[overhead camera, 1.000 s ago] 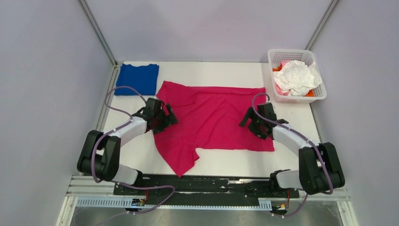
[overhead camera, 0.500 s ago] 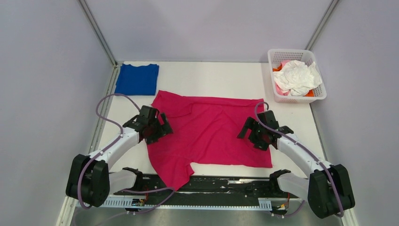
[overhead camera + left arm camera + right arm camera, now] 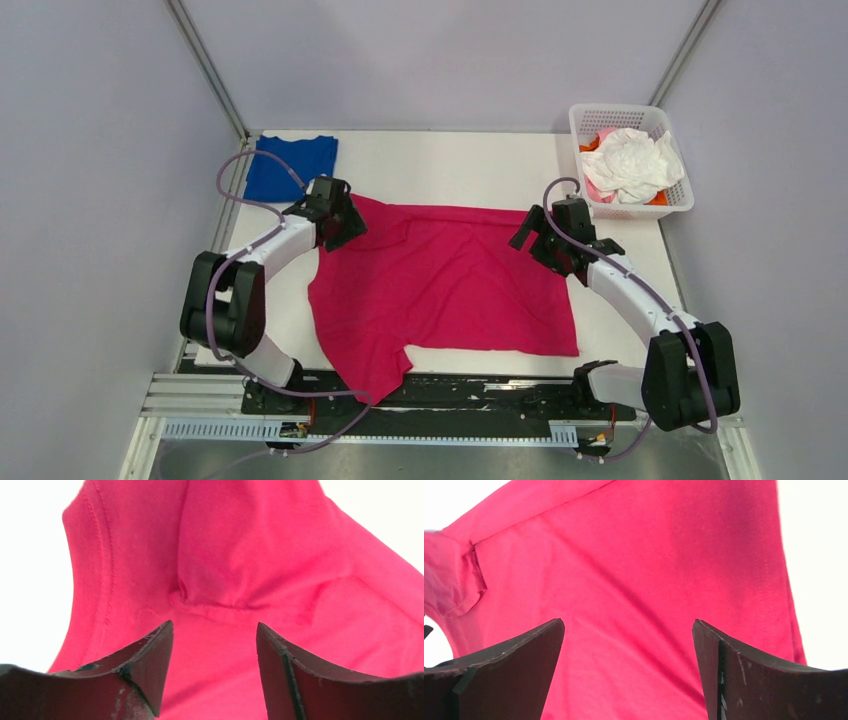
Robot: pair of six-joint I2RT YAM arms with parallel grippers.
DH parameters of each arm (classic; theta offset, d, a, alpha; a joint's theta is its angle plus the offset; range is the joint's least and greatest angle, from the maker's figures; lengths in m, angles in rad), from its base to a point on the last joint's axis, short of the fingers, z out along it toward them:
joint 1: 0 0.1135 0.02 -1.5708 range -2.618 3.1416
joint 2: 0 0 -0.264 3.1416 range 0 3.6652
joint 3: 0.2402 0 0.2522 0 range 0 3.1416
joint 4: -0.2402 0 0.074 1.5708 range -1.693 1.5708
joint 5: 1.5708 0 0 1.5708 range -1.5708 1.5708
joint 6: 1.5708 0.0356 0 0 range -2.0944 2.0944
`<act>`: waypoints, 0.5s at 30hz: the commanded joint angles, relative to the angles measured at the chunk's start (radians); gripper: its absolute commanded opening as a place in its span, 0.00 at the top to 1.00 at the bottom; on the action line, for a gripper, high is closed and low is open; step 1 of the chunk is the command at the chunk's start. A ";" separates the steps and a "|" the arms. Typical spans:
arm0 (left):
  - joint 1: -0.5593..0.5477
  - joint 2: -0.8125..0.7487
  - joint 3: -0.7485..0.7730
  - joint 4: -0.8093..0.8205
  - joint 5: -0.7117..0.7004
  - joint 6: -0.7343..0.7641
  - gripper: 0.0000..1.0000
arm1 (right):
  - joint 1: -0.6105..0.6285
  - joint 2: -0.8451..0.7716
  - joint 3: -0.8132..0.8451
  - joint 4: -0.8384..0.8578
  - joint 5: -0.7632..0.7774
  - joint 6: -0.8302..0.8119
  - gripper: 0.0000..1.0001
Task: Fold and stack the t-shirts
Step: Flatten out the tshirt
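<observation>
A magenta-pink t-shirt (image 3: 445, 285) lies spread on the white table, one sleeve hanging over the near edge. My left gripper (image 3: 345, 225) is open over the shirt's far left corner; in the left wrist view (image 3: 215, 632) the cloth (image 3: 240, 555) shows a sleeve fold between the jaws. My right gripper (image 3: 535, 238) is open over the far right corner; the right wrist view (image 3: 628, 627) shows flat cloth (image 3: 634, 570) beneath. A royal blue t-shirt (image 3: 292, 167) lies folded at the far left. White, pale pink and orange shirts (image 3: 630, 162) fill the basket.
The white lattice basket (image 3: 678, 202) stands at the far right corner. Grey walls and metal frame posts enclose the table. The table (image 3: 450, 160) shows bare white surface behind the magenta shirt and at its left and right sides.
Both grippers have moved away from me, from the shirt's middle sides to its far corners. The shirt lies slightly nearer than one second ago.
</observation>
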 commanded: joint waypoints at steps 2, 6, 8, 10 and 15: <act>0.032 0.104 0.082 0.019 -0.023 0.038 0.35 | -0.053 0.030 0.030 0.058 0.006 -0.029 0.00; 0.038 0.155 0.112 0.008 -0.037 0.042 0.41 | -0.091 0.047 0.033 0.068 0.006 -0.036 0.00; 0.039 0.175 0.123 0.007 -0.031 0.044 0.44 | -0.100 0.056 0.033 0.070 -0.025 -0.037 0.00; 0.039 0.192 0.131 0.010 -0.024 0.044 0.47 | -0.106 0.065 0.033 0.072 -0.026 -0.041 0.00; 0.039 0.232 0.147 -0.001 -0.027 0.047 0.50 | -0.125 0.074 0.033 0.073 -0.029 -0.042 0.00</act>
